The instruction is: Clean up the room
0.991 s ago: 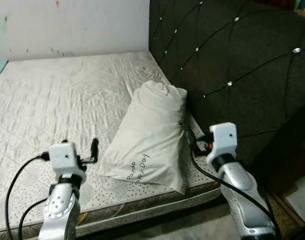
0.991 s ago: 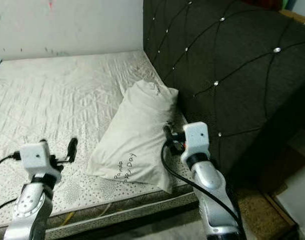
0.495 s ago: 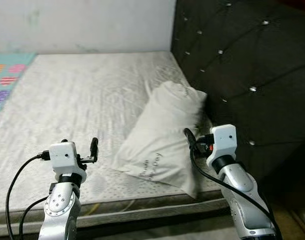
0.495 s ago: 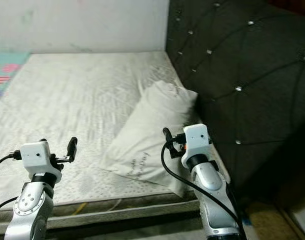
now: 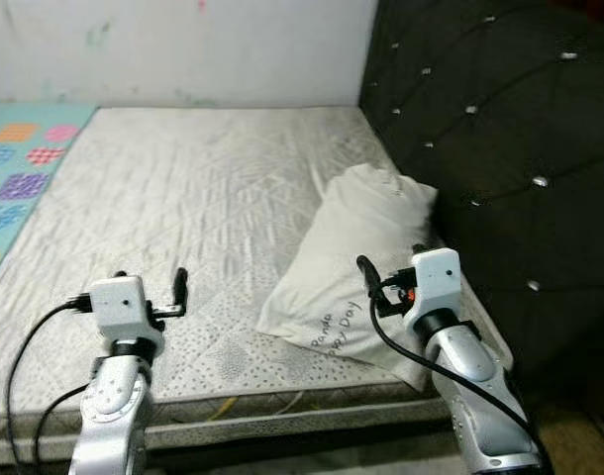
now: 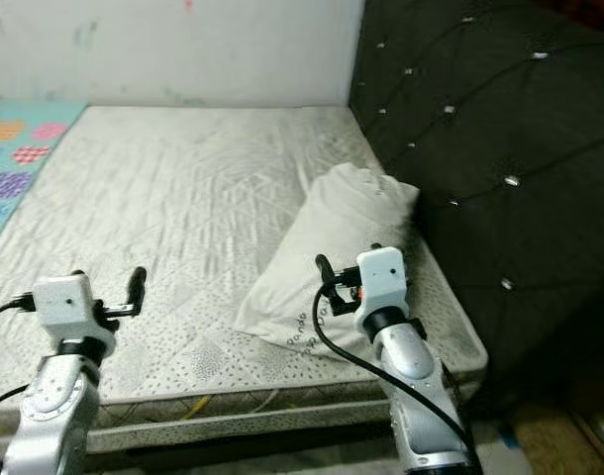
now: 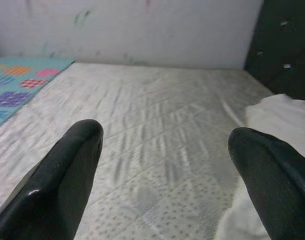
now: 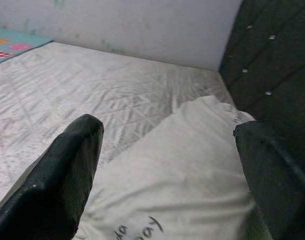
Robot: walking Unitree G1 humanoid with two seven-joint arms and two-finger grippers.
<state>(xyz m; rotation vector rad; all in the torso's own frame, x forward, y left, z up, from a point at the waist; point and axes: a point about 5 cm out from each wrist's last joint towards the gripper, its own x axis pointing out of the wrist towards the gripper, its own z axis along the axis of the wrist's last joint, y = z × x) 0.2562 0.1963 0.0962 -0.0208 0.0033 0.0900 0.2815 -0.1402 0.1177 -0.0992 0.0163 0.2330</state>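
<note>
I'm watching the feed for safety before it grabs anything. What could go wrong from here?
The pillow lies near the mattress edge, so a clumsy pull by the open right gripper might drag it off. The right arm's cable hangs loose over the pillow and could snag it.

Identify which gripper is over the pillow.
The right gripper: its open fingers frame the pillow by the headboard. The left gripper, also open, is over bare mattress.

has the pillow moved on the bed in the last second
No. The pillow lies beside the headboard as before; the camera turned, not the pillow.
</note>
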